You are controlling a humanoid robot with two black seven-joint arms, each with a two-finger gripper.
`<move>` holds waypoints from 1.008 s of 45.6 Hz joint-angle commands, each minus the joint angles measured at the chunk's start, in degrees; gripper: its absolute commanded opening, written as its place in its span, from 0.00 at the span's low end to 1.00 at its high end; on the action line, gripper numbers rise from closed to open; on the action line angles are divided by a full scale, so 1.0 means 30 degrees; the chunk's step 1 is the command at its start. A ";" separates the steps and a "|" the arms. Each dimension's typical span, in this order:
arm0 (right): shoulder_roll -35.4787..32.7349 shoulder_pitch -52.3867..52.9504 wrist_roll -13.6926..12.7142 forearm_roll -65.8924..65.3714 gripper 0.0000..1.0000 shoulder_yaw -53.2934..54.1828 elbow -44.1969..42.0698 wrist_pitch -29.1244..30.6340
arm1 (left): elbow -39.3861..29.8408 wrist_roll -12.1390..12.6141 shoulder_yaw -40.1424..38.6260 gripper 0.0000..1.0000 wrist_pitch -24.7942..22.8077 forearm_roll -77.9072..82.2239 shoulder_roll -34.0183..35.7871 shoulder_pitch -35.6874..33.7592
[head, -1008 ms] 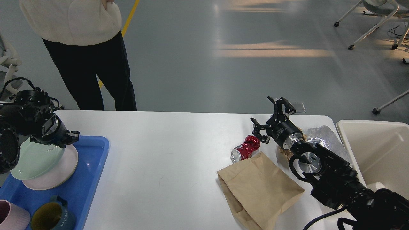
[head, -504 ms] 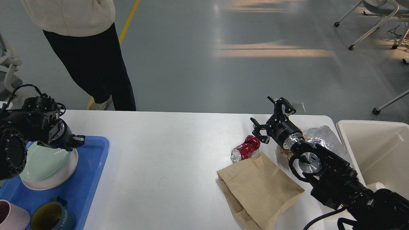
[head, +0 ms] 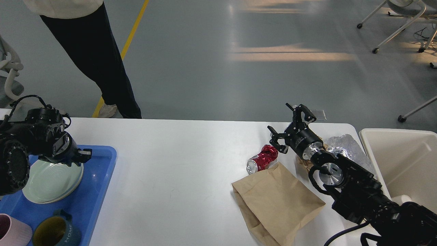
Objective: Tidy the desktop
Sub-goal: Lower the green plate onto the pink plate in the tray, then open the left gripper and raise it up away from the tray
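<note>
The white desktop (head: 177,164) carries a crushed red can (head: 263,159), a flat brown paper bag (head: 276,201) and crumpled foil (head: 341,145), all at the right. My right gripper (head: 288,124) is open and empty, just right of the can and a little above it. My left gripper (head: 83,153) is at the far right rim of a green plate (head: 51,181). That plate lies flat on a pink plate in the blue tray (head: 99,191). The left gripper's fingers are dark and too small to tell apart.
A cream bin (head: 403,160) stands off the table's right end. A pink mug (head: 13,232) and a dark mug (head: 56,232) sit at the tray's near end. A person's legs (head: 92,58) are behind the table's far left edge. Chairs (head: 403,20) stand at the far right.
My left gripper moved right and lowered the tilted green plate until it lay flat on the pink plate. The person shifted their legs a little. My right arm has not moved.
</note>
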 commanded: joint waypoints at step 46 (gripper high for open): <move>-0.0011 -0.0004 0.0010 -0.0001 1.00 0.0000 0.0000 0.0000 | 0.3011 -0.0058 -0.8072 0.97 -0.1348 -0.0145 -0.2114 -0.6562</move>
